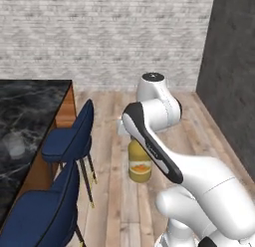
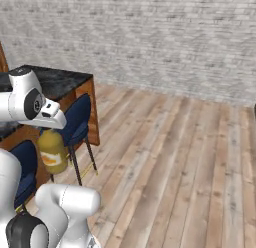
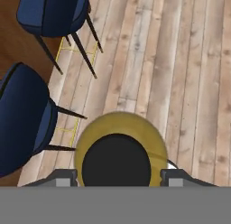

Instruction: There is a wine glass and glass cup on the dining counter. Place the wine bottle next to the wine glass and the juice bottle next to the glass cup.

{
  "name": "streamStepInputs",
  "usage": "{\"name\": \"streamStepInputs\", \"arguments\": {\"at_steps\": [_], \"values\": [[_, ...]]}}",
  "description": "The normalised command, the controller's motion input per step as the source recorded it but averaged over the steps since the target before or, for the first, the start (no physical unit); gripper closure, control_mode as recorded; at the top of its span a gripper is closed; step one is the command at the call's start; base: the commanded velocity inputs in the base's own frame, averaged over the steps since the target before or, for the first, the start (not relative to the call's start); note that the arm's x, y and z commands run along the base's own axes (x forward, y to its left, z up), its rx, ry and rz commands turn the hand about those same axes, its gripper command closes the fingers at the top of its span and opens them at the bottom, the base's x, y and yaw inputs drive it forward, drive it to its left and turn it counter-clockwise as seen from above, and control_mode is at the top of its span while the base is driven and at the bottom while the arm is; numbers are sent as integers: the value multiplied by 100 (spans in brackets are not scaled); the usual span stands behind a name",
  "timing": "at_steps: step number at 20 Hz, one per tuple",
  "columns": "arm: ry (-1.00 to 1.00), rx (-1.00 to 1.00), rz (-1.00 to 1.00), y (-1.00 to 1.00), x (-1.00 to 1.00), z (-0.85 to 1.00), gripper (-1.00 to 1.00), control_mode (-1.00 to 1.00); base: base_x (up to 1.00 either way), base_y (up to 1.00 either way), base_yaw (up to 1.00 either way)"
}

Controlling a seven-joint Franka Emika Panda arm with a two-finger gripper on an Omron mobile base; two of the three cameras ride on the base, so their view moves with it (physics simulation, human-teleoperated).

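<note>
Yellow-orange and black-capped, the juice bottle hangs clear of the plank floor, gripped between the narrowed jaws of the gripper beside the blue chairs. The dining counter lies to the left. By my reading, the bottle is in transit; setting it by the glass cup remains, and so does the wine bottle.

floor: wood planks | on it: two blue chairs beside dining counter
</note>
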Motion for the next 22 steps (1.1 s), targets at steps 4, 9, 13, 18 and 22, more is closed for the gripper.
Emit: {"name": "streamStepInputs", "arguments": {"at_steps": [4, 9, 13, 18, 22], "values": [[0, 0, 0, 0, 0, 0, 100, 100, 54, -30, 33], [0, 0, 0, 0, 0, 0, 100, 100, 46, -27, 41], [0, 0, 0, 0, 0, 0, 100, 100, 39, -18, 57], [0, 0, 0, 0, 0, 0, 100, 100, 36, -19, 59], [0, 0, 0, 0, 0, 0, 100, 100, 40, -36, 34]]}}
